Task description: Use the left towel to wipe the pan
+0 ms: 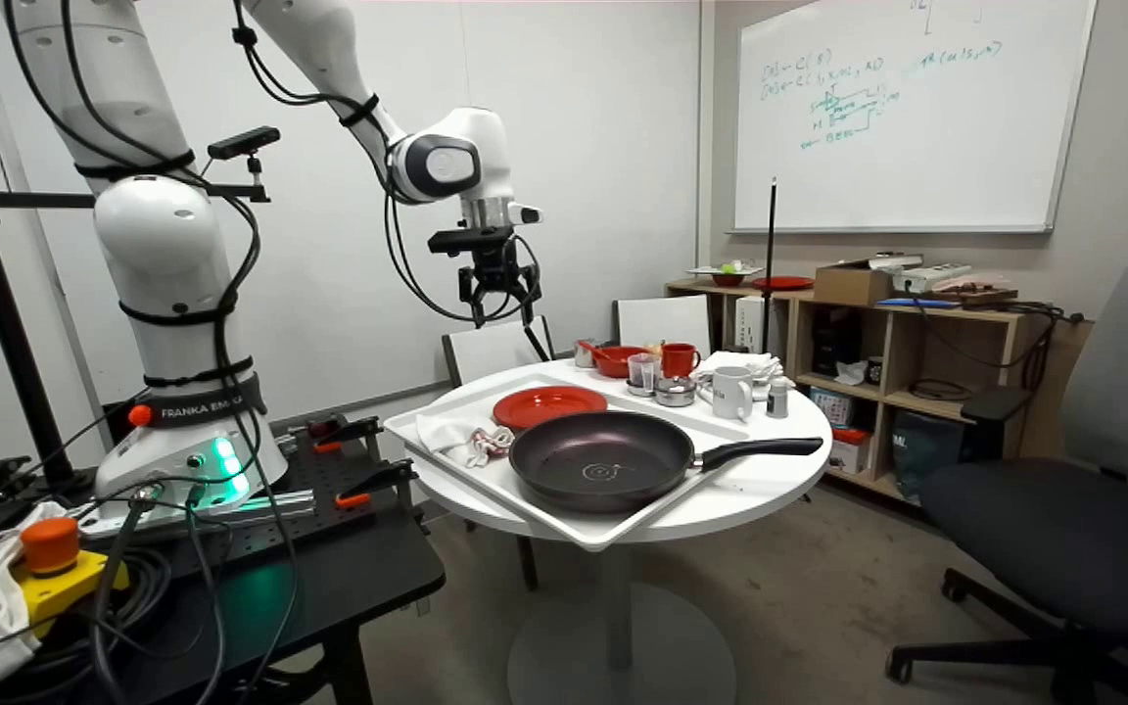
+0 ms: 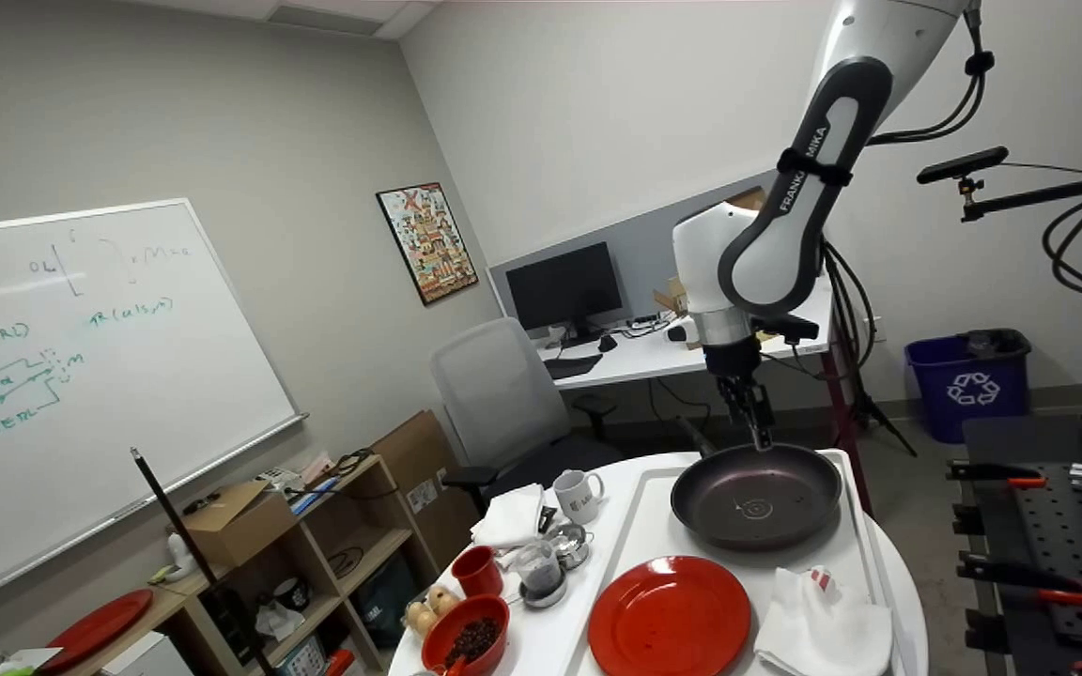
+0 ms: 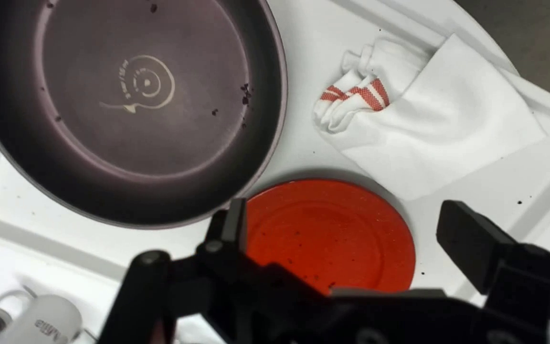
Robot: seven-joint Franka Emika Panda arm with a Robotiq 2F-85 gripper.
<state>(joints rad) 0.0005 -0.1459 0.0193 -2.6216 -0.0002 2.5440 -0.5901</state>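
The large black pan [image 1: 603,460] rests on the white tray, its handle reaching past the tray's edge. It shows in an exterior view [image 2: 755,498] and in the wrist view [image 3: 146,138], with dark crumbs inside. A white towel with red stripes [image 3: 437,119] lies bunched on the tray beside the pan and the red plate; it also shows in both exterior views [image 1: 451,441] [image 2: 823,629]. My gripper [image 3: 342,215] is open and empty, above the tray area, with the red plate between its fingers in the wrist view. It hangs well above the table in an exterior view [image 1: 501,315].
The white tray [image 1: 525,504] also holds a red plate [image 2: 670,615]. Beside the tray stand a white mug [image 2: 578,498], a folded white cloth [image 2: 508,518], a red cup [image 2: 478,571], a red bowl [image 2: 494,610] with dark contents, and small metal and clear containers.
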